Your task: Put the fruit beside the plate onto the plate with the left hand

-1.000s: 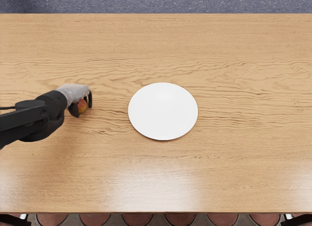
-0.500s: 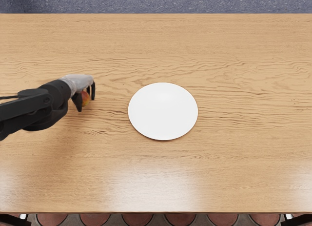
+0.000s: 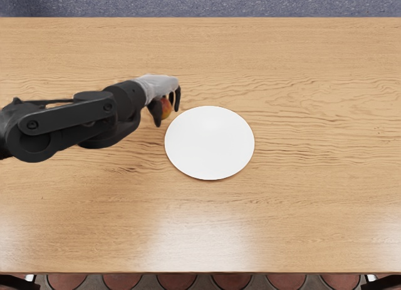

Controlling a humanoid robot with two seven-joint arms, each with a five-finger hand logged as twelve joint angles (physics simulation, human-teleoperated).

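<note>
A round white plate lies flat near the middle of the wooden table. My left hand reaches in from the left and is shut on a small orange-red fruit, of which only a sliver shows between the dark fingers. The hand and fruit hover just beyond the plate's upper left rim, apart from it. The right arm is nowhere in the head view.
The wooden table stretches wide on all sides of the plate. Its far edge meets a grey floor at the top, and chair parts show below its near edge.
My left arm has carried the fruit rightward and a little farther back, from the table's left side to just off the plate's upper left rim. The plate has not moved.
</note>
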